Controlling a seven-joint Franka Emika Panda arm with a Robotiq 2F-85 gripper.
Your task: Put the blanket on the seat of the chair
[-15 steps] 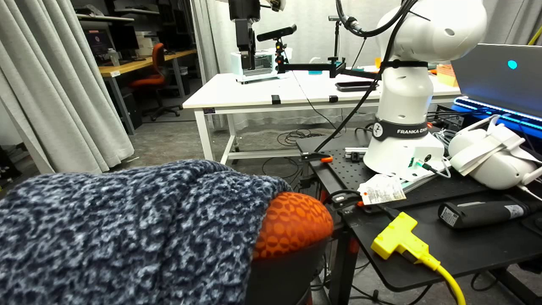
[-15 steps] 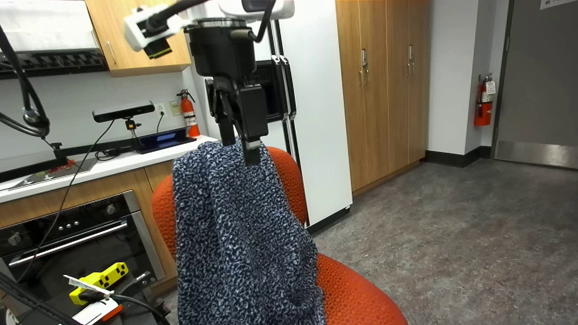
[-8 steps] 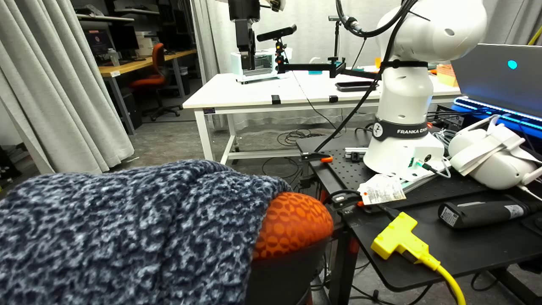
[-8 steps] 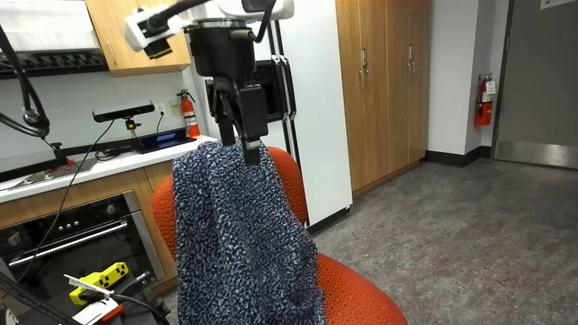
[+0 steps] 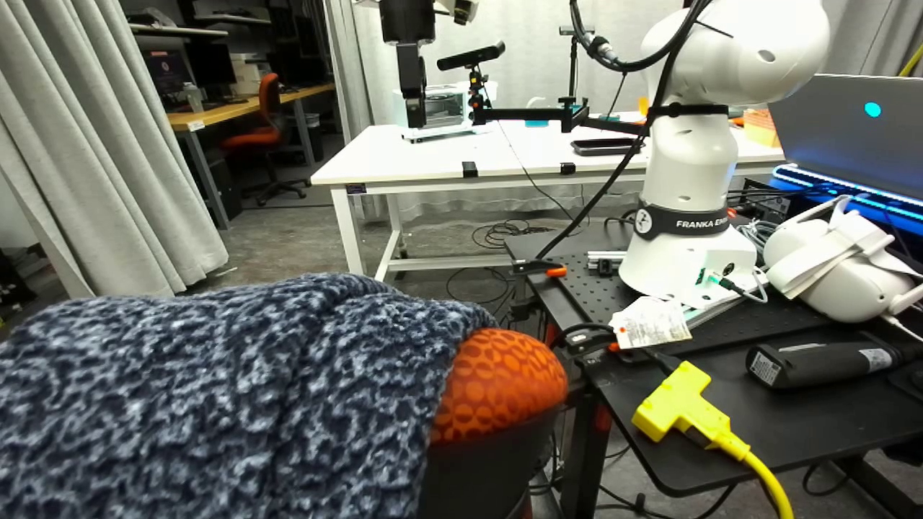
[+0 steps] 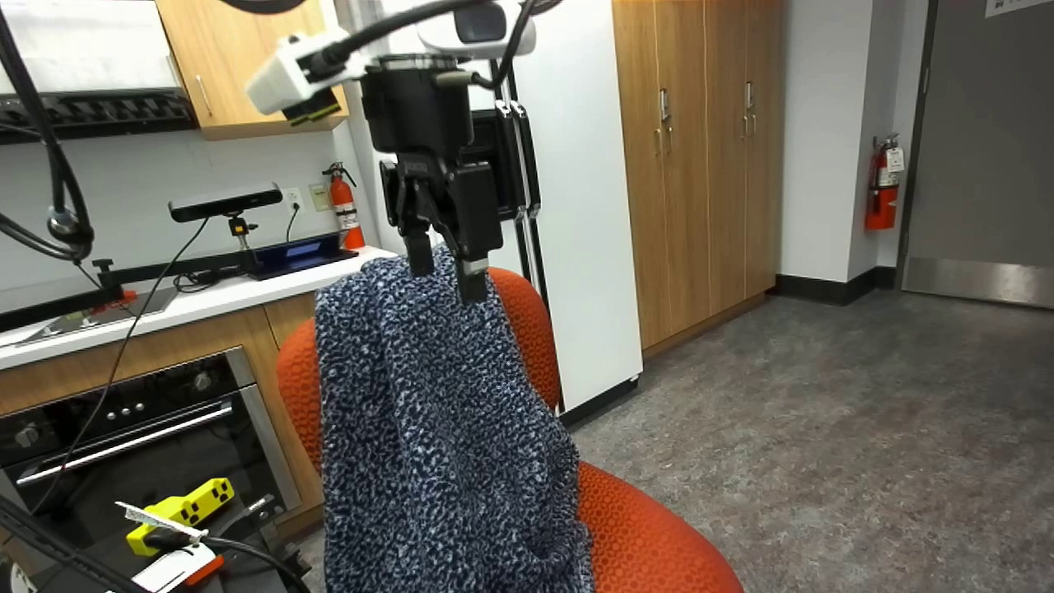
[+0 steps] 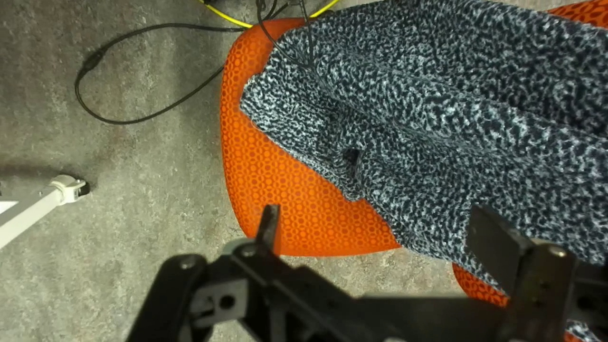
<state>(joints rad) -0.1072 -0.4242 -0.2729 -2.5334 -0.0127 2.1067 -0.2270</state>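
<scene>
Lower the gripper (image 6: 446, 274), parted and holding nothing, onto the blanket (image 6: 449, 428), draped from the backrest (image 6: 529, 321) partly across the seat (image 7: 306, 213), out beyond the left edge of the black tabletop (image 5: 807, 425) in an exterior view. Pinch a raised fold, probably best high on the backrest. Lift clear, then draw toward the near edge of the white tabletop (image 5: 393, 158), releasing low over the seat.
</scene>
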